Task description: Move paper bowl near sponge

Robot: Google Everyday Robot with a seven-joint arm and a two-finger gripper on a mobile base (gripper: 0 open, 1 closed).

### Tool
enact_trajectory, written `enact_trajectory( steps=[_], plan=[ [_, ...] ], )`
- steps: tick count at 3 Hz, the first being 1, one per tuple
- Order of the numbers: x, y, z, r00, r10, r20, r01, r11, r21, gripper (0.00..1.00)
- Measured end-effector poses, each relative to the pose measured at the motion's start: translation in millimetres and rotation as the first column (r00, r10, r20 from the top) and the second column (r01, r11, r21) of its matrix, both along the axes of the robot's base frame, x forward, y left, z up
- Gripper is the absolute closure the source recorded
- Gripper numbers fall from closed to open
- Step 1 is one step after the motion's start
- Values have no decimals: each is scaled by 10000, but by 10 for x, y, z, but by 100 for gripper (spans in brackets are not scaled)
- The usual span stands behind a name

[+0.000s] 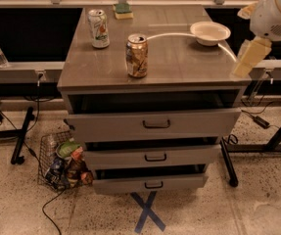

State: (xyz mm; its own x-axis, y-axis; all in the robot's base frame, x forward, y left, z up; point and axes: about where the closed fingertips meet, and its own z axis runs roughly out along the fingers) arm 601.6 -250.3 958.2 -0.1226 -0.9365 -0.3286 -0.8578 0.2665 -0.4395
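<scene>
You are looking at a grey metal drawer cabinet, its tabletop (pixel 179 65) carrying two cans, a bowl and a sponge. The white robot arm (pixel 277 11) is hanging beside the right edge, with the cream gripper (pixel 247 58) near the front right corner, clear of the bowl; you cannot tell how far open it is. The shallow off-white paper bowl (pixel 210 33) is sitting by the back right corner. The green-and-yellow rectangular sponge (pixel 123 10) is lying at the back edge, well apart from the bowl.
</scene>
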Motion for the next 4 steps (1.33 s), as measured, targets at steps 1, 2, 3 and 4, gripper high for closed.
enact_trajectory(
  steps=[1,2,3,4],
  plan=[
    [716,43,-41,9936,-195,1112,97,9961,882,0],
    [716,43,-41,9936,-194,1111,96,9961,882,0],
    [782,64,-126,9934,-458,1053,348,9939,1045,0],
    [1049,69,-238,9887,-1031,1088,869,9858,1438,0]
  ],
)
